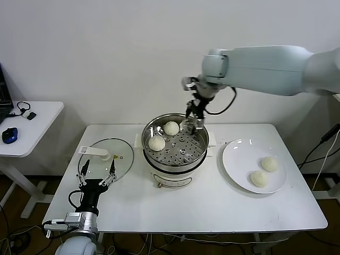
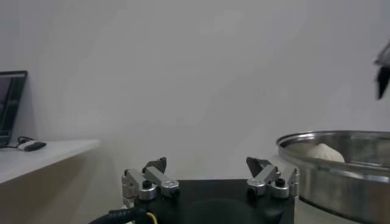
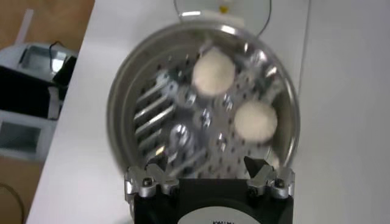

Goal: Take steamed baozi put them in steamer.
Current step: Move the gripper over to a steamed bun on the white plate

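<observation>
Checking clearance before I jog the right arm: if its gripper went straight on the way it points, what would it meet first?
Probably the steamer's perforated floor: the open right gripper points down into the pot near its far rim, beside two baozi, though depth is unclear.

Glossy metal steamer point(image 1: 175, 151) (perforated floor), matt baozi point(image 1: 156, 143).

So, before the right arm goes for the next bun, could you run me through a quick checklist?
1. right gripper empty, fingers open above the steamer: ok.
2. Two baozi in the steamer, apart on the tray: ok.
3. Two baozi on the plate, unobstructed: ok.
4. glass lid off, flat on the table: ok.
5. left gripper parked near the lid, open: ok.
6. Free tray space: ok.
</observation>
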You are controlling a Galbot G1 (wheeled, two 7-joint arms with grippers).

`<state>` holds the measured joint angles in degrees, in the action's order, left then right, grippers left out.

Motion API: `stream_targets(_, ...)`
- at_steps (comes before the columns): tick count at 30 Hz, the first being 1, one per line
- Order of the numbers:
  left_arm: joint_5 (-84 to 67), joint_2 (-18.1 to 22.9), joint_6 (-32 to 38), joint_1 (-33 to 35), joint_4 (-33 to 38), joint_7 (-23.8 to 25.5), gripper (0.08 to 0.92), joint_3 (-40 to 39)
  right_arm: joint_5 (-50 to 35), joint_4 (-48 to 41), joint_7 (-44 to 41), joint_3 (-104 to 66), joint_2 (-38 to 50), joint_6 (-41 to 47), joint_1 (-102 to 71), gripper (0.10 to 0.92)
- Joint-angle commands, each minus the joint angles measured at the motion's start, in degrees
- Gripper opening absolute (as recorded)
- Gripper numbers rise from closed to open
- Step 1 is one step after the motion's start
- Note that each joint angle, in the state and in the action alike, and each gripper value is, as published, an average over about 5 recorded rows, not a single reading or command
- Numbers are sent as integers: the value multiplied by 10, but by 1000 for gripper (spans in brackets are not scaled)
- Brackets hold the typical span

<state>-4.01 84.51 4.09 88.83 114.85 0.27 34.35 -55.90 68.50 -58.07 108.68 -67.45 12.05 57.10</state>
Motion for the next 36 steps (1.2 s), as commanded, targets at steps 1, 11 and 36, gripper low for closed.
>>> stream_targets(1,17,13,2,6,2,0,823,-5,104,94,-45,80,189,-71,65,823)
stream_targets(11,37,28,6,12,-2,-3,823,-10,236,80,-53,86,291,-142,-3,823)
stream_targets(36,46,37,8,13,-18,-11,823,0,354,-16,9,-117,336,-139,-278,823)
